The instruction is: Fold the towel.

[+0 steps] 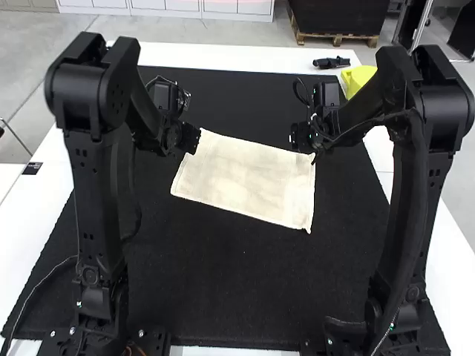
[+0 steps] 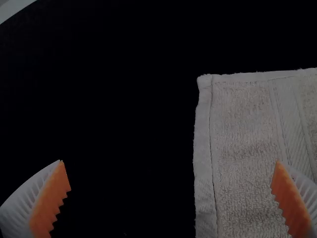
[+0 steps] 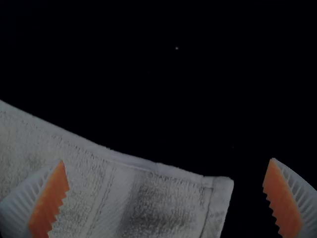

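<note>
The towel (image 1: 245, 178) lay spread flat on the black mat (image 1: 237, 297), around the middle of its far half, the mat itself resting on the white bench (image 1: 223, 58). Its long axis ran mostly from side to side but aslant — the left end sat farther from my arms, the right end nearer. The short left edge leaned, its far corner more to the right than its near one; the short right edge pointed almost straight away from me.

My left gripper (image 1: 194, 139) was at the far left corner, my right gripper (image 1: 298, 137) near the far right one. With the left gripper (image 2: 170, 161) I had the fingers spread wide and held nothing; the cloth's corner showed between them, one orange pad (image 2: 292, 206) over the terry. The right gripper (image 3: 167, 160) was wide apart too and just as empty — the other far corner lay between its fingers, with one finger over the cloth.

A flat woven band (image 2: 292, 119) crossed the towel close to each end, parallel to the short hem. Beyond the mat's far right part, a yellow object (image 1: 359, 78) stood on the bench, a small black object (image 1: 331, 62) just beside it.
</note>
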`<state>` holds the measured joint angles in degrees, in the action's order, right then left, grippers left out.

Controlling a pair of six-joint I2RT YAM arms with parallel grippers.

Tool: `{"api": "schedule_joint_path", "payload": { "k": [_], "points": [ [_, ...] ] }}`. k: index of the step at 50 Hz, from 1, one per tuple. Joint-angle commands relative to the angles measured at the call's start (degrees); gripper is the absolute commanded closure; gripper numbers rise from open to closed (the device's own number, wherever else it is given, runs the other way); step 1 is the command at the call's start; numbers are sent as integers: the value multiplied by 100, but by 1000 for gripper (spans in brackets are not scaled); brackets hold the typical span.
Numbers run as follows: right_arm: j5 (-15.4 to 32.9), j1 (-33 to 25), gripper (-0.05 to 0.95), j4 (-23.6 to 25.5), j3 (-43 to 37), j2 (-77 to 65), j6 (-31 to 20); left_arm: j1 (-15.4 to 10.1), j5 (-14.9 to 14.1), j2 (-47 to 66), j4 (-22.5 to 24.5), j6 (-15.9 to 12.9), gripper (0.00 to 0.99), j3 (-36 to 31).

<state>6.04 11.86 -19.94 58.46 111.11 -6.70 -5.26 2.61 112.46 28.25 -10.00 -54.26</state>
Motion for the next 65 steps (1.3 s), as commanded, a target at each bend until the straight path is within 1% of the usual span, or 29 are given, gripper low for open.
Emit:
{"api": "schedule_joint_path", "payload": {
  "k": [1, 5, 9, 13, 17, 20, 23, 25, 28, 33, 35, 38, 44, 49, 60, 63, 65],
  "points": [
    [28, -105, -10, -62, -18, -125, 81, 16, 38, 285, -83, 68, 43, -515],
    [28, -140, -10, -62, -106, -125, 46, 25, 11, 443, -338, 244, 43, -814],
    [20, -219, -10, -53, -194, -142, -24, 25, -41, 566, -346, 350, 44, -1060],
    [20, -272, -10, -106, -256, -151, -51, -2, -59, 777, -338, 367, 44, -1306],
    [-15, -377, -10, -97, -282, -142, -33, -72, -59, 1023, -531, 394, 41, -1693],
    [-42, -430, -10, -97, -282, -125, -24, -142, -59, 1216, -654, 508, 41, -1930],
    [-42, -465, -10, -97, -256, -98, -42, -204, -50, 1331, -821, 543, 36, -2045],
    [-59, -474, -10, -89, -212, -54, -68, -265, -50, 1375, -891, 569, 36, -2071],
    [-112, -474, -10, -62, -115, 34, -68, -362, -41, 1462, -909, 692, 36, -2062],
    [-323, -447, -10, 131, 69, 253, -24, -459, -50, 1550, -927, 745, 39, -2045],
    [-367, -439, -10, 175, 105, 332, -7, -503, -50, 1586, -909, 807, 38, -2036],
    [-402, -439, -10, 193, 140, 447, 2, -555, -59, 1665, -909, 807, 39, -2045],
    [-464, -447, -10, 325, 245, 658, -16, -564, -59, 1717, -909, 833, 39, -2054],
    [-560, -483, -10, 623, 368, 772, -16, -591, -59, 1726, -918, 824, 39, -2054],
    [-552, -518, -10, 667, 421, 816, -60, -555, -59, 1805, -812, 807, 39, -2106],
    [-543, -518, -10, 676, 395, 807, -77, -494, -156, 1858, -830, 824, 39, -2150],
    [-534, -527, -10, 676, 395, 816, -104, -441, -200, 1893, -856, 894, 39, -2177]
  ]
}}
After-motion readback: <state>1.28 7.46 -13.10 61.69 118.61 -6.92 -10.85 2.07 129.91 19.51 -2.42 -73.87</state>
